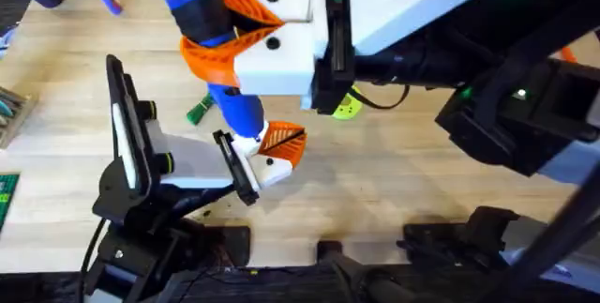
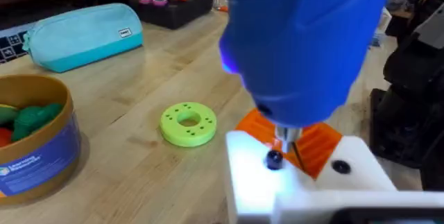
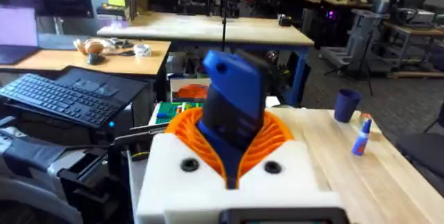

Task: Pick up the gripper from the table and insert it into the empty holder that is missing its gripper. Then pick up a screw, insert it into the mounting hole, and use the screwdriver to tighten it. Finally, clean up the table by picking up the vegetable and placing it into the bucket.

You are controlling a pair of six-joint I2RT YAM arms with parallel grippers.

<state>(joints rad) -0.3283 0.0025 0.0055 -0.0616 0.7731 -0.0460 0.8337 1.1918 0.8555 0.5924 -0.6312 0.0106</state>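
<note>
You're tightening: right gripper (image 3: 232, 165) clamps the screwdriver (image 1: 202, 12), tip on the screw (image 2: 274, 158). Hold it vertical. Left gripper state: closed.

One screwdriver (image 1: 202, 22), several vegetables (image 1: 200, 111), one bucket (image 2: 35, 137), one disc (image 2: 188, 123).

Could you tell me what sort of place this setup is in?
Probably a robotics lab or workshop: behind the table stand long workbenches and a keyboard, and a blue screwdriver is held over the work.

Screwdriver (image 1: 211, 36) tip on gripper (image 1: 279, 148) in holder (image 1: 150, 158)
</note>
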